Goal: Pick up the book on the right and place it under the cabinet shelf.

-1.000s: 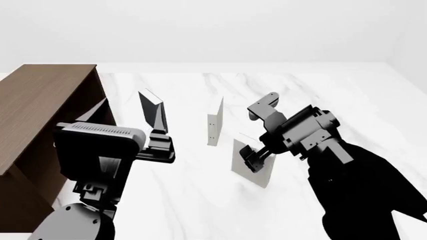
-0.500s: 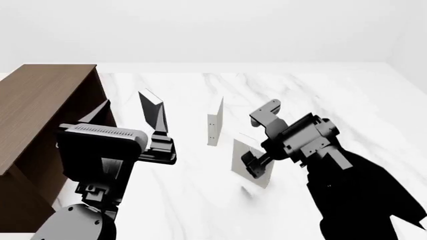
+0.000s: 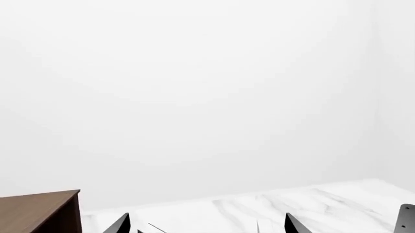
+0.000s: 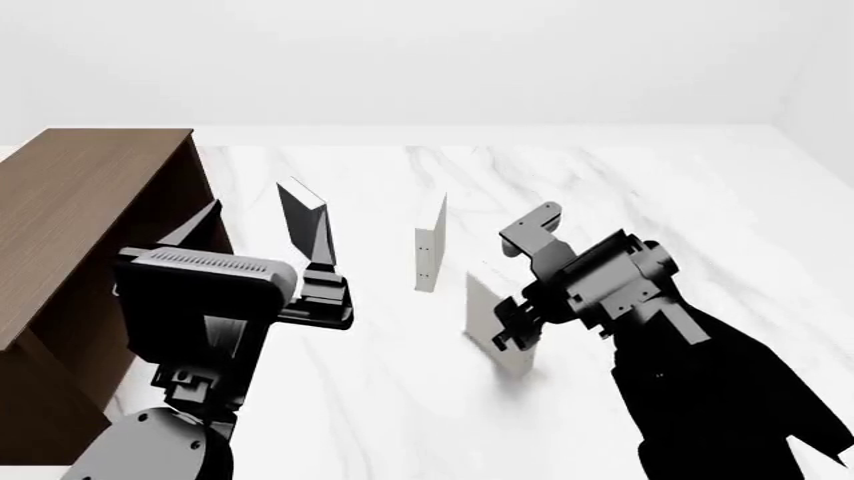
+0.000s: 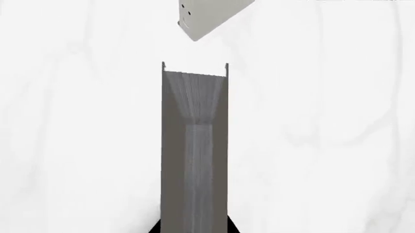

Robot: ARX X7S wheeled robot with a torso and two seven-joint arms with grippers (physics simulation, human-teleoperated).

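1. You are in the pick-up step: your right gripper (image 4: pixel 511 322) is clamped on the book (image 4: pixel 483 315), the pale, plain-covered one standing on the marble table (image 4: pixel 667 190) at the right of the row. In the right wrist view the book (image 5: pixel 194 145) runs straight out from between the jaws, page edges facing the camera.

2. The book looks upright, or nearly so. Whether it has left the tabletop cannot be told from these views.

3. Your left gripper (image 4: pixel 324 290) hangs near the black book (image 4: pixel 304 222), holding nothing. Its fingertips (image 3: pixel 120 225) stand wide apart in the left wrist view.

4. Next, I judge, you need to lift clear and carry the book left, past the thin white book (image 4: pixel 429 245) and the black one, to the cabinet (image 4: pixel 80 215) at the left edge.

5. The shelf itself is not visible here, so expect to turn the head before sliding the book under it.

6. No brand or writing is readable. The thin white book (image 5: pixel 207 17) shows only small dark dots.
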